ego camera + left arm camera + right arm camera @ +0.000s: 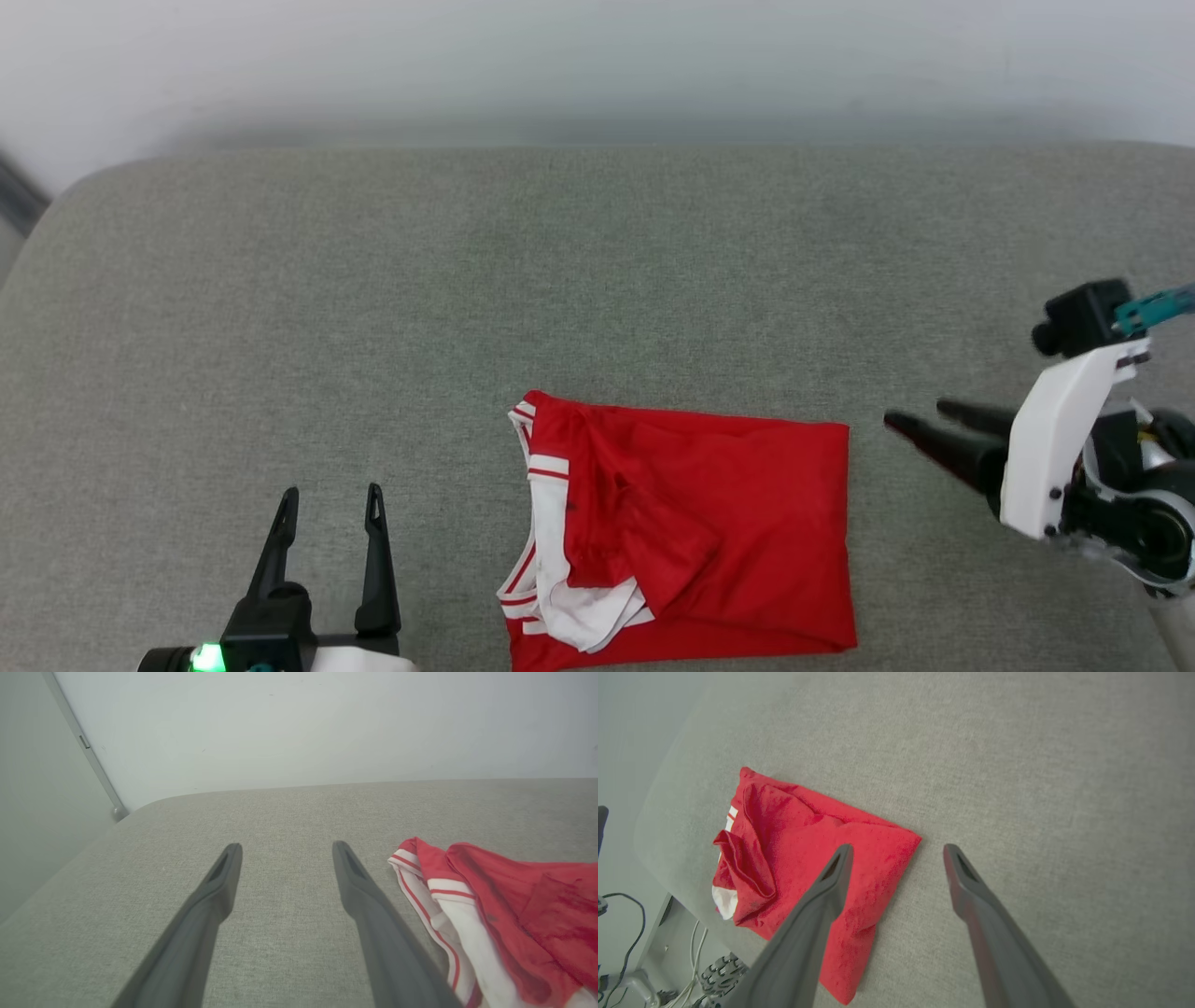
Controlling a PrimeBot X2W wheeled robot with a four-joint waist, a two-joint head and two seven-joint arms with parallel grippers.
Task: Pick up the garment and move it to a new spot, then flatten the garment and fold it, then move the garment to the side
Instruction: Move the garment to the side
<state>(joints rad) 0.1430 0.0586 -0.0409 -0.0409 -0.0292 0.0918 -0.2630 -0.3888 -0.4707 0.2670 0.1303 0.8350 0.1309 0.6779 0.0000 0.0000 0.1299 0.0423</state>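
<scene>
Two grippers gaping, empty | folded garment between left gripper and right gripper, touching neither

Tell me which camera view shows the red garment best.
The head view: the garment lies folded and uncovered, nearly all in frame. The right wrist view has it whole, but a dark finger crosses it. The left wrist view catches just its white-sleeved edge at the right.

Grey fabric surface; folded red garment near front edge.
</scene>
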